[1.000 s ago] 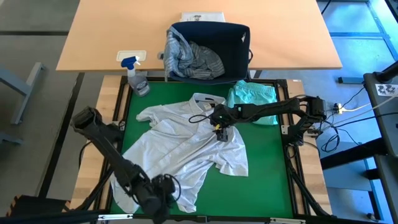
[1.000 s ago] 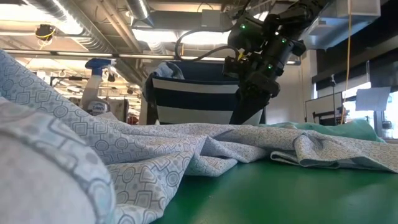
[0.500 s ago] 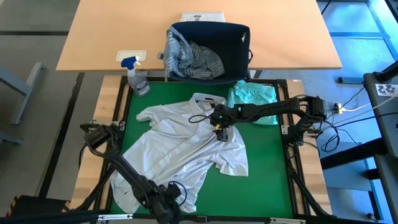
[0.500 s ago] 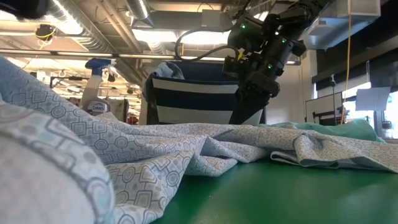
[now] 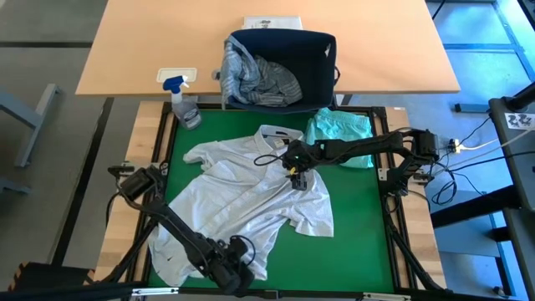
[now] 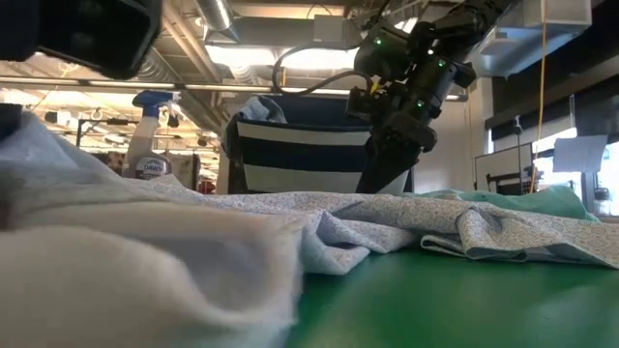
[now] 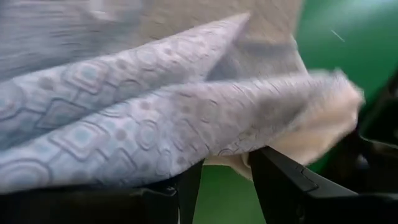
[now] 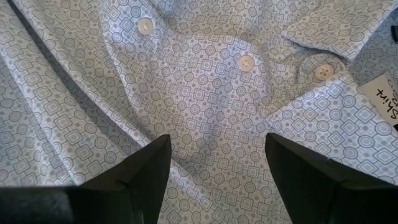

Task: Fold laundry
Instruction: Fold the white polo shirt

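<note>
Green matting [image 5: 359,242] covers your work surface, with a pale wooden table [image 5: 134,42] beyond it at twelve o'clock carrying the navy-and-white striped basket [image 5: 322,50], where a grey-blue striped shirt [image 5: 259,79] lies heaped; a spray bottle [image 5: 182,100] stands at about eleven o'clock and a mint-teal garment [image 5: 338,130] sits folded at one o'clock, just beside the collar of the patterned button-up shirt [image 5: 251,196] spread across the middle of the mat; note what has changed over the last second: your left arm has brought its gripper [image 5: 230,272] down over the hem near six o'clock, and in the low view the cloth that stood high near the lens has now come down lower, so the hem is settling onto the mat; your left wrist view shows the left gripper [image 7: 221,180] part open at that hem, green mat showing between its fingers [image 7: 283,183] and fabric lying beyond them; your right gripper [image 5: 297,171] has not moved, hovering just above the placket near the shirt's centre toward one o'clock, with its fingers [image 8: 134,171] spread apart over the buttons and holding nothing; to my reading the lowered hem means the shirt is still being spread on the mat, with no fold starting yet, and the right gripper is placed to pin the front while you do it; when you do fold, watch that the pinch has both layers, or only the top one will travel.
</note>
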